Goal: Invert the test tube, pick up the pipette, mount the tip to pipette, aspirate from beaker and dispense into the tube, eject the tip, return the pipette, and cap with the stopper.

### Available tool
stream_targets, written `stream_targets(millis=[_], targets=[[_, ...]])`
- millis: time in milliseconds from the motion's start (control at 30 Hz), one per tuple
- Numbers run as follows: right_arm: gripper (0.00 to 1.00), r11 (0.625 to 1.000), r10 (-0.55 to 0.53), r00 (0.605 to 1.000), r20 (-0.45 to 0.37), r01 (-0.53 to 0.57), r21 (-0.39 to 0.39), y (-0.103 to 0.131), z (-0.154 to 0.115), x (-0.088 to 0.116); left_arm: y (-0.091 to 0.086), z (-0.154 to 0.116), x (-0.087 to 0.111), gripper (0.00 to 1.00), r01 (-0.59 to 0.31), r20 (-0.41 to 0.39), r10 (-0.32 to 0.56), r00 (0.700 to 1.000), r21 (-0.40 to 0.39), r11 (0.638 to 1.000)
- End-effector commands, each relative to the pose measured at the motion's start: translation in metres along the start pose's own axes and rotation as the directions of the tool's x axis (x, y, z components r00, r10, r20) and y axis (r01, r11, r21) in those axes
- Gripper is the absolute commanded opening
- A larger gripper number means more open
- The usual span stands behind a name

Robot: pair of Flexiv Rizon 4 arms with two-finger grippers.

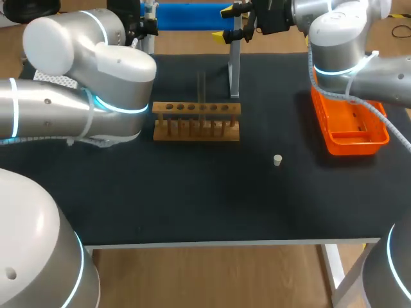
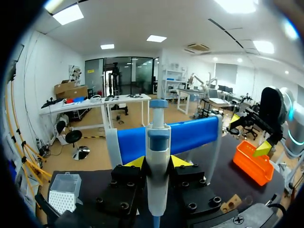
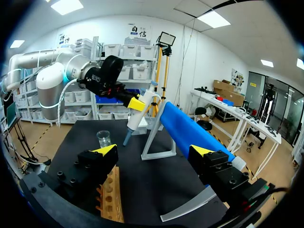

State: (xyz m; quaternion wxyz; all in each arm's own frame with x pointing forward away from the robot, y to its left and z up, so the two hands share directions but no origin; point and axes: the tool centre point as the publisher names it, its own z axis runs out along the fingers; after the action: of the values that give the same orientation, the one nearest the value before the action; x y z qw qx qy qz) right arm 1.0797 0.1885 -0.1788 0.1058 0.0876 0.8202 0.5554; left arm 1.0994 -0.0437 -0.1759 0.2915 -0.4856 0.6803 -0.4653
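Note:
My left gripper [image 2: 156, 164] is shut on the white and blue pipette [image 2: 157, 142], which stands upright between its yellow tips. In the right wrist view the left gripper [image 3: 118, 90] holds the pipette [image 3: 140, 111] tilted above the table, its bluish lower end beside the glass beaker [image 3: 104, 137]. My right gripper [image 3: 154, 156] is open and empty, high near the blue-topped pipette stand [image 1: 235, 64]. A clear test tube [image 1: 201, 93] stands in the wooden rack [image 1: 196, 120]. The small pale stopper [image 1: 277, 160] lies on the black mat to the rack's right.
An orange tray [image 1: 350, 125] sits at the right side of the table under my right arm. A white tip box [image 2: 64, 192] stands at the far left. The stand's blue bar [image 3: 190, 128] runs just ahead of the right gripper.

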Motion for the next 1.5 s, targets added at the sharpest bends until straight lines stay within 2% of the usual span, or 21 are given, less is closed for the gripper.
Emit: stream_targets(millis=[33,700,1033,1500], targets=[[1.0,1.0,0.001,1.0,-0.004,-0.001,0.004,0.001,-0.001,-0.001,-0.005,0.009,0.003,0.0,0.01,0.044,-0.008,0.999,-0.029,1.0],[1.0,1.0,0.001,1.0,-0.004,-0.001,0.004,0.001,-0.001,-0.001,-0.022,0.037,-0.003,0.0,0.016,0.104,-0.007,0.995,-0.085,0.996],[1.0,1.0,0.001,1.0,-0.004,-0.001,0.004,0.001,-0.001,-0.001,-0.022,0.048,-0.005,0.0,0.019,0.113,-0.006,0.994,-0.113,0.993],[1.0,1.0,0.001,1.0,-0.004,-0.001,0.004,0.001,-0.001,-0.001,-0.014,0.057,-0.009,0.0,0.032,0.131,-0.012,0.991,-0.15,0.988]])
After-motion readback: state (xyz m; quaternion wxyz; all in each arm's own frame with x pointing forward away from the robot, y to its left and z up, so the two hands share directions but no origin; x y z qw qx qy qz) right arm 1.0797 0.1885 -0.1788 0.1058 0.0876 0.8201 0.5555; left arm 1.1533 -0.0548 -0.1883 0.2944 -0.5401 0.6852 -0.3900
